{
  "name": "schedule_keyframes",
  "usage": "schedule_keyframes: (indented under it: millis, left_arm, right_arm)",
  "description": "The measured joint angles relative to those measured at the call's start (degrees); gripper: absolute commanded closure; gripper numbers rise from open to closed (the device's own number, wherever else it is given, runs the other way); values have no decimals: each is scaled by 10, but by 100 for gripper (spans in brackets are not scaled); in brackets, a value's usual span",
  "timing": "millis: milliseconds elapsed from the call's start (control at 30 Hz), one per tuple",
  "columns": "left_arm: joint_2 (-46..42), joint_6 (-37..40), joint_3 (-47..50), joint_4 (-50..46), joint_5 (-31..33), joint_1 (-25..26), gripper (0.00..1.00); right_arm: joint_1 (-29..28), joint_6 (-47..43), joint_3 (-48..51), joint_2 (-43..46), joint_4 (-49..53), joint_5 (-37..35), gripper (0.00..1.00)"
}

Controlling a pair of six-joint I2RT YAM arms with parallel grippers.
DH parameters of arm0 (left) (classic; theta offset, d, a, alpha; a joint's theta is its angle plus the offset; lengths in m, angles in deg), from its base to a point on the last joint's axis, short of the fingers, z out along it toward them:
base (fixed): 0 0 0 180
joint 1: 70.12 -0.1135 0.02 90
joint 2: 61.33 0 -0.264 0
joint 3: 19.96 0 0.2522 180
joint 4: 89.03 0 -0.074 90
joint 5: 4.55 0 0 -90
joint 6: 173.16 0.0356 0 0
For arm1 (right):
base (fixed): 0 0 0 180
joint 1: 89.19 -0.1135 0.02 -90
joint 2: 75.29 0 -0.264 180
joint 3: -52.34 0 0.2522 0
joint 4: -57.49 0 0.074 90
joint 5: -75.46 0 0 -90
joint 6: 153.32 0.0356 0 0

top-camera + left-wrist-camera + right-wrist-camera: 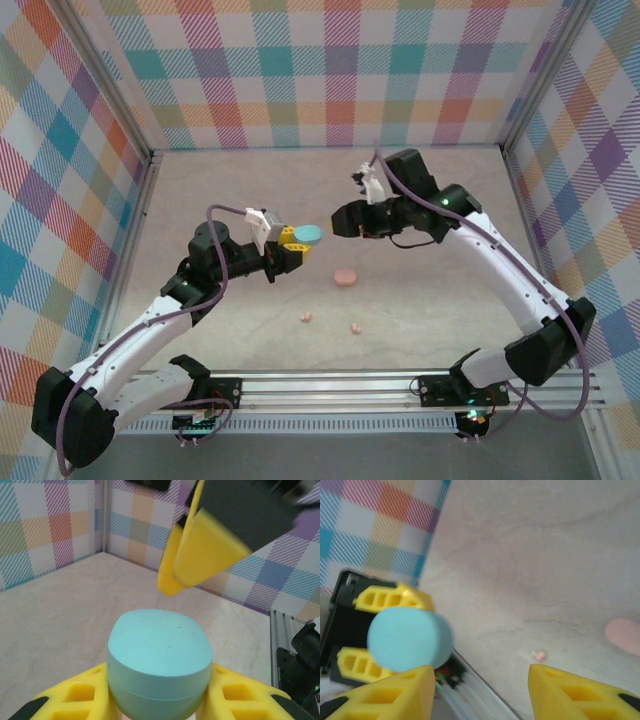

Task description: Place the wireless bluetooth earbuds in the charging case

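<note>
top external view: the left gripper [293, 246] is clamped on the blue case [309, 235], which looks closed, i think. one pink earbud [306, 318] and a second pink earbud [354, 328] lie on the table [200, 200], near the pink case [345, 276]. the right gripper [480, 675] has its jaws wide apart.

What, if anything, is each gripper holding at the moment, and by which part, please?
The left gripper grips the round blue case by its opposite sides, between its fingers. The right gripper is open and holds nothing.
</note>
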Motion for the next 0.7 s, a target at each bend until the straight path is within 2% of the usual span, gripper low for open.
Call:
schedule_keyframes:
  millis: [133, 333, 533, 700]
  left_arm:
    - [7, -13, -11, 16, -3, 0, 71]
    - [24, -39, -24, 58, -16, 0, 71]
    - [35, -66, -28, 101, -17, 0, 71]
    - [46, -77, -37, 113, -17, -1, 71]
  right_arm:
    - [32, 99, 93, 24, -112, 69, 42]
    - [32, 213, 120, 24, -254, 158, 39]
    - [39, 282, 139, 23, -344, 197, 38]
    - [45, 307, 143, 20, -372, 207, 39]
